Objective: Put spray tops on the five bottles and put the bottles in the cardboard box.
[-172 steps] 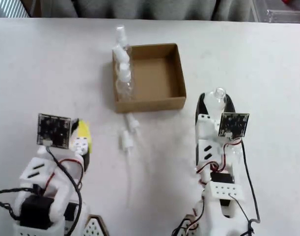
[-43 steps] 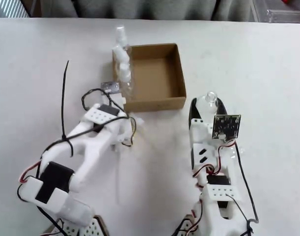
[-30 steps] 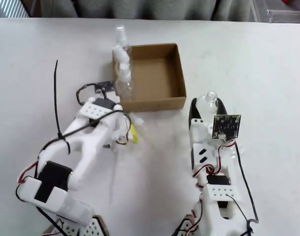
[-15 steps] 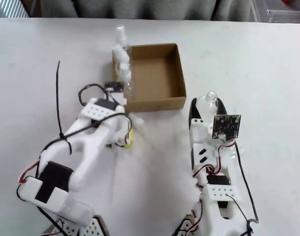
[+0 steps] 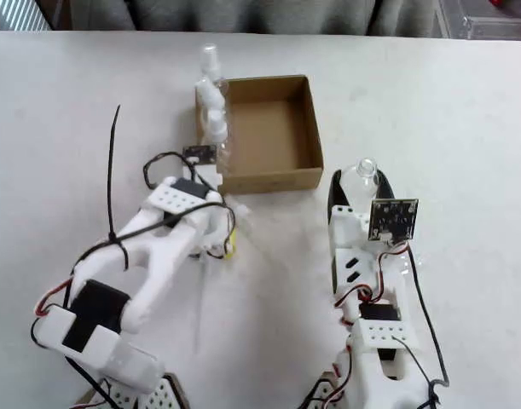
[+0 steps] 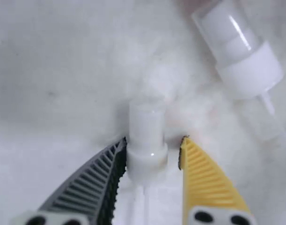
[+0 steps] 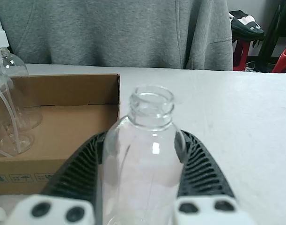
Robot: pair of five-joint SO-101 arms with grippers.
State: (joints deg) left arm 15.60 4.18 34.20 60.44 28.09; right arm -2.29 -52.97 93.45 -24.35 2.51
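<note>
Two white printed arms with dark joints

Left arm (image 5: 158, 247): white shells, black servo blocks, red and black wires, a long black cable tie (image 5: 112, 170); left gripper (image 6: 152, 150): one grey ribbed finger (image 6: 93, 180), one yellow finger (image 6: 206, 178); right gripper (image 7: 145, 140): black ribbed fingers (image 7: 82, 173), white screw-holed bases; right arm (image 5: 362, 273) bears a small camera board (image 5: 392, 219).

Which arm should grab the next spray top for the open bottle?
The left arm. Its jaws straddle a spray top, slightly open. The right arm has its jaws shut on the topless bottle, held upright near the box.

White table (image 5: 448, 102) (plain top), cardboard box (image 5: 269, 181) standing on it, two spray tops (image 6: 238, 51) lying near it
</note>
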